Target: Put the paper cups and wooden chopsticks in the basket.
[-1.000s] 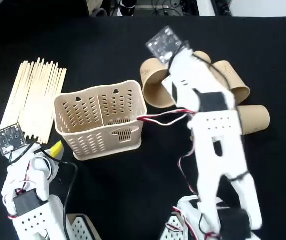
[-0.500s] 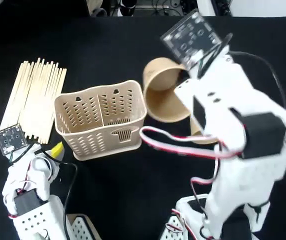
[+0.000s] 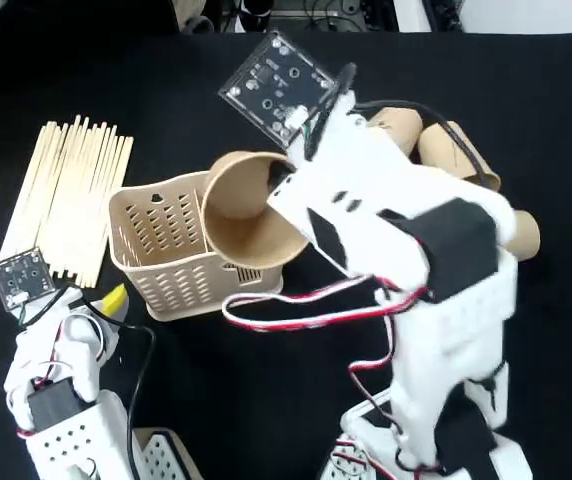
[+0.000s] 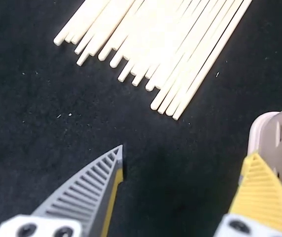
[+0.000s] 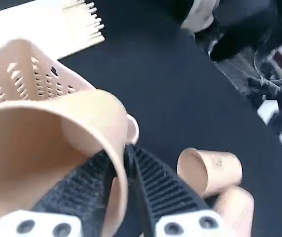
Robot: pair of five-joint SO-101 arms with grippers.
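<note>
Left gripper [image 4: 185,153]: fingers spread wide and holding nothing, low over the black table [image 3: 216,400]. It sits just short of the ends of the pale wooden chopsticks [image 4: 180,44] and hasn't moved since the earlier frames.

The beige perforated plastic basket [image 3: 156,260] is also where it was.

Right gripper [image 5: 128,148]: fingers pinched on the rim of a brown paper cup [image 3: 251,215]. A second ago it was down among the cups on the right. Now the cup hangs tilted over the basket's right half, covering its rim.

The other brown paper cups [image 3: 456,150] lie on their sides farther right. The chopsticks are fanned out at far left.
</note>
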